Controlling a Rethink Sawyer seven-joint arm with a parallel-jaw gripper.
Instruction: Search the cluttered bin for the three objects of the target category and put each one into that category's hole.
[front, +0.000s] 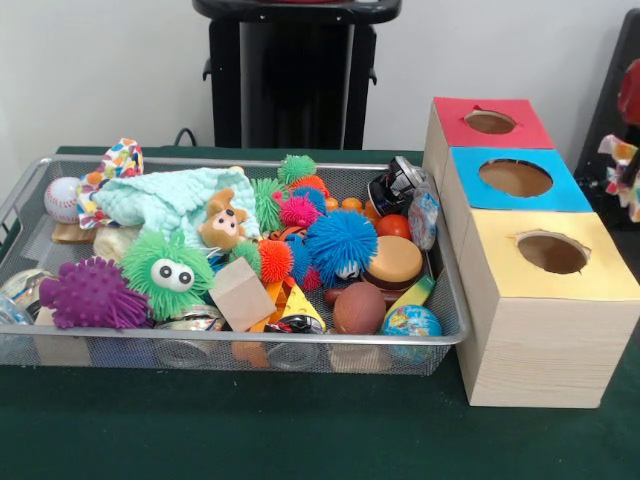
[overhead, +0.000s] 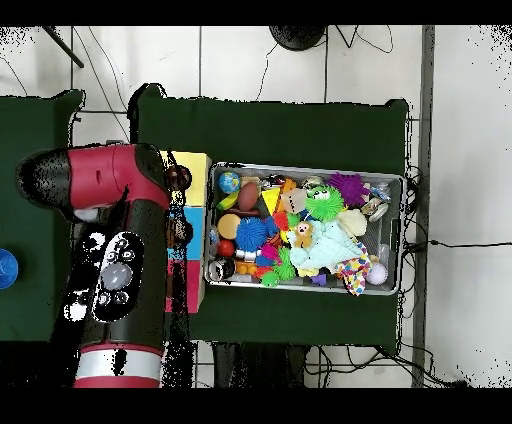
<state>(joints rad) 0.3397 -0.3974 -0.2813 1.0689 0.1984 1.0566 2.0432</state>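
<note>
Gripper can't be picked out. In the overhead view the red arm (overhead: 120, 230) lies just left of the boxes and hides it, and in the front view only a red and black bit of the arm (front: 630, 90) shows at the right edge. Open, closed or pinching sth: cannot tell.

A patterned cloth piece (front: 617, 160) hangs at that same right edge, off the table, beside the blue-topped box (front: 560, 195) and behind the yellow-topped box (front: 590, 285). It is prob. being carried, since nothing visible supports it, but the grip isn't seen.

The hole (front: 552, 252) in the yellow top is open and unblocked, near-right of the row, so a drop from above should work. The hanging cloth is not over it yet.

The bin (front: 250, 345) sits left of the boxes, just beside them, for short carries. A second patterned cloth (front: 122, 160) lies at the bin's far-left corner, draped over the rim next to the mint-green knitted cloth (front: 170, 200) and a baseball (front: 62, 198), on top and reachable. A third isn't visible; likely buried under the pom-pom balls (front: 340, 245).
</note>
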